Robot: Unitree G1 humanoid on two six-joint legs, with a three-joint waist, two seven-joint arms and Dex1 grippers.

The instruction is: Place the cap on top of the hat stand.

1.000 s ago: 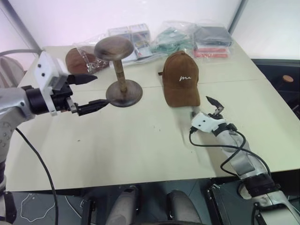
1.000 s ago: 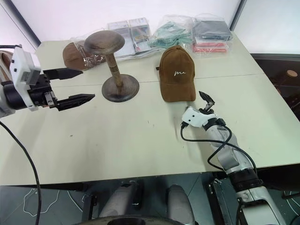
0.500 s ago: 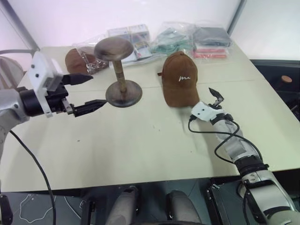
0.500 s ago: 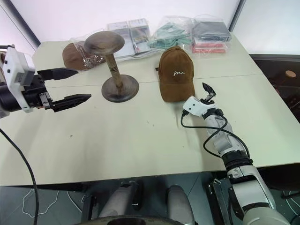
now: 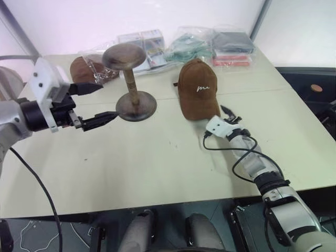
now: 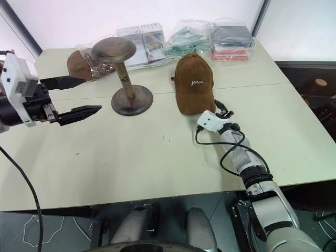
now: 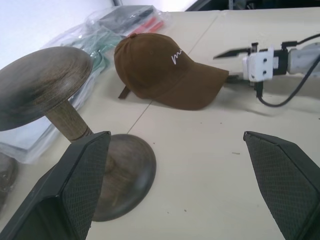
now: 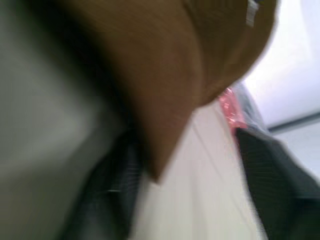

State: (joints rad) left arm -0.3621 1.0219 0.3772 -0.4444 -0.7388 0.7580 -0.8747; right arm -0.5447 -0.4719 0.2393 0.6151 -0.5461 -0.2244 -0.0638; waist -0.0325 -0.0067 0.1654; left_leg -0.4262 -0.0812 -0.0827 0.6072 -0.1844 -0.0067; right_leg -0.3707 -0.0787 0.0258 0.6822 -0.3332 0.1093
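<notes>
- The cap [image 5: 197, 90] lies flat on the table [image 5: 157, 157], crown toward the far side and brim toward the robot, well apart from the stand.
- The hat stand [image 5: 128, 79] is upright to the left of the cap, its wide top bare (nothing has been set on it yet).
- The right gripper [image 5: 227, 116] is at the near right corner of the cap's brim; in the right wrist view the brim edge [image 8: 170, 125] sits between the two dark fingers [image 8: 265, 180].
- Whether those fingers have actually pinched the brim I cannot tell: they look partly apart around it, and the cap shows no sign of being lifted.
- The left gripper [image 5: 97, 104] hangs above the table on the left, just beside the stand's base, jaws spread wide and holding nothing.
- Behind the stand lies another brown cap in clear plastic [image 5: 86, 67], and packets [image 5: 210, 44] are piled along the far edge; none of them is part of this job.
- Progress, as I judge it: the task is at its start, at the grasp.
- Left to do: secure the brim, raise the cap, carry it leftward over the stand, and lower the crown onto the top.
</notes>
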